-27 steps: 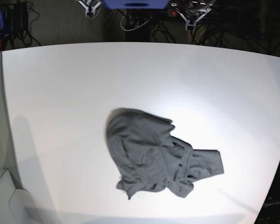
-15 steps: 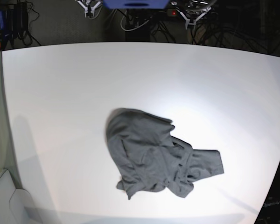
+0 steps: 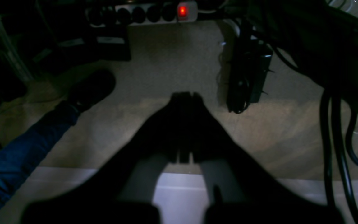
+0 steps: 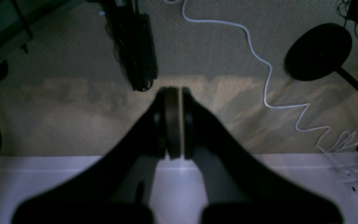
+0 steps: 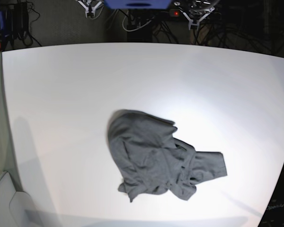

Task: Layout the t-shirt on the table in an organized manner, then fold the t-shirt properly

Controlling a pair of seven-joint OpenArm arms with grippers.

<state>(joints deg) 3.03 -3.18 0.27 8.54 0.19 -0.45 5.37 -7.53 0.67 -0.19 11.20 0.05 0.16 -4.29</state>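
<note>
The dark grey t-shirt point(image 5: 158, 158) lies crumpled in a heap on the white table point(image 5: 61, 94), a little right of the middle and towards the near edge. Both arms hang back beyond the far edge, well away from the cloth. My left gripper point(image 3: 185, 95) is shut and empty over the floor past the table edge point(image 3: 179, 186); in the base view it shows at the top right point(image 5: 195, 20). My right gripper point(image 4: 175, 90) is also shut with nothing in it, seen at the top left point(image 5: 91, 8). Neither wrist view shows the t-shirt.
Beyond the far edge lie a power strip with a red light point(image 3: 182, 11), black cables point(image 3: 337, 124), a white cord point(image 4: 269, 77) and a round black stand base point(image 4: 318, 51). A person's leg in jeans with a black shoe point(image 3: 89, 90) stands on the floor there.
</note>
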